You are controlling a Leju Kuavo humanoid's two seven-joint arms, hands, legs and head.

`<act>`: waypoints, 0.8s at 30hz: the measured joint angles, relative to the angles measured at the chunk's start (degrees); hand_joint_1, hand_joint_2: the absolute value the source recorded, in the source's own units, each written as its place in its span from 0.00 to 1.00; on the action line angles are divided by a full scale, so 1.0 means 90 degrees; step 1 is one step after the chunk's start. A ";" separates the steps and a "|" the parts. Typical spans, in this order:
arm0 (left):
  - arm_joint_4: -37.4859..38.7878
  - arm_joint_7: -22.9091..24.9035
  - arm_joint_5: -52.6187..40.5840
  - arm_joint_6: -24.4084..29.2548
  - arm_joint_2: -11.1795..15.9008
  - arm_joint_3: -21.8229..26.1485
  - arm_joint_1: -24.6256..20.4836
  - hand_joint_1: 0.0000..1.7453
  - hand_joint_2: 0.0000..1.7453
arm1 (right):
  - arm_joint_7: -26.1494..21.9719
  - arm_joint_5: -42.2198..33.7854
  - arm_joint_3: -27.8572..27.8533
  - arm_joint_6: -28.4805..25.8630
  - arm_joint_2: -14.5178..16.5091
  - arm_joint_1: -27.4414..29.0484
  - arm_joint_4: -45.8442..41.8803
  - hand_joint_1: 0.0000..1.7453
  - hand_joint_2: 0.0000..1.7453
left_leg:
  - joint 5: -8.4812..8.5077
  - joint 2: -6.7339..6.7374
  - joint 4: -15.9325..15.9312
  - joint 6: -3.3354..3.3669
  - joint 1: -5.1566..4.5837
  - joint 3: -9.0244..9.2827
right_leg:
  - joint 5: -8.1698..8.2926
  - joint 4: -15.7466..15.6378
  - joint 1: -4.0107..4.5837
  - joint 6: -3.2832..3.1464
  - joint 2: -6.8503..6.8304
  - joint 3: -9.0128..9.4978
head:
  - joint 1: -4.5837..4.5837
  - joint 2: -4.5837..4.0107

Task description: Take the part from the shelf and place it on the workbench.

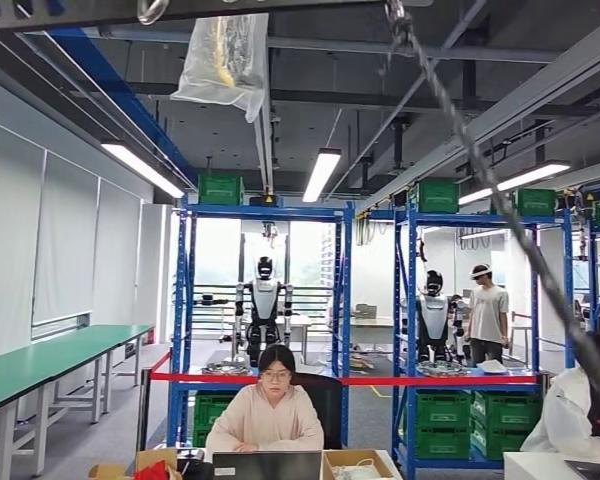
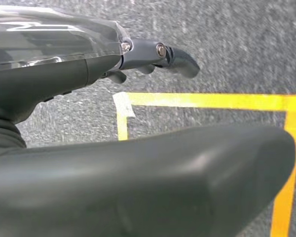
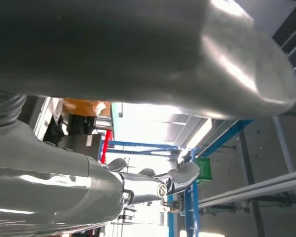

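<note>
Left hand: the left hand (image 2: 139,163) hangs over grey floor (image 2: 232,44) marked with yellow tape (image 2: 213,101); fingers (image 2: 176,57) stretched out and apart, holding nothing.
Right hand: the right hand (image 3: 139,123) is raised toward the ceiling lights; fingers (image 3: 183,177) extended, nothing in them.
Near: a person (image 1: 267,415) sits behind a laptop (image 1: 267,466).
Shelf: blue shelf (image 1: 263,213) behind the person, green crates (image 1: 220,188) on top.
Part: cannot tell which item it is.
Far: another robot (image 1: 264,305) stands beyond the shelf.

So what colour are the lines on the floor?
Yellow. The floor lines show best in the left wrist view.
</note>
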 joint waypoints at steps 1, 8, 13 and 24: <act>-0.0001 -0.0001 0.0004 0.0002 -0.0001 0.0019 0.0003 0.00 0.00 | -0.0028 0.0095 0.0000 -0.0040 0.0000 0.0069 -0.0001 0.00 0.00 | -0.0235 0.0000 0.0426 -0.0023 0.0009 -0.0124 | 0.0025 0.0035 -0.0002 0.0000 -0.0012 -0.0074 | 0.0001 0.0000; -0.0009 0.0002 0.0012 0.0017 -0.0024 0.0160 0.0017 0.00 0.00 | -0.0319 0.0557 0.0041 -0.0254 -0.0004 0.0642 -0.0055 0.00 0.00 | 0.0155 -0.0010 -0.0478 -0.0184 0.0135 0.0792 | 0.0036 0.0575 -0.0053 0.0143 -0.0042 -0.0640 | -0.0001 0.0000; -0.0029 0.0002 0.0012 0.0025 -0.0075 0.0270 0.0044 0.00 0.00 | -0.0381 0.0688 0.0100 -0.0314 -0.0008 0.1127 -0.0044 0.00 0.00 | 0.0187 -0.0029 -0.0623 -0.0014 0.0132 0.0696 | -0.0099 0.0811 -0.0070 0.0339 0.0000 -0.0869 | -0.0001 0.0000; -0.0066 -0.0066 -0.0041 0.0070 -0.0278 0.0564 0.0031 0.00 0.00 | -0.0190 0.1374 0.0111 -0.0883 0.0002 0.1562 0.1822 0.00 0.00 | 0.0670 -0.0020 -0.0645 0.0156 0.0023 0.0229 | -0.0499 0.0333 0.0049 0.0155 0.0069 0.0245 | 0.0000 0.0000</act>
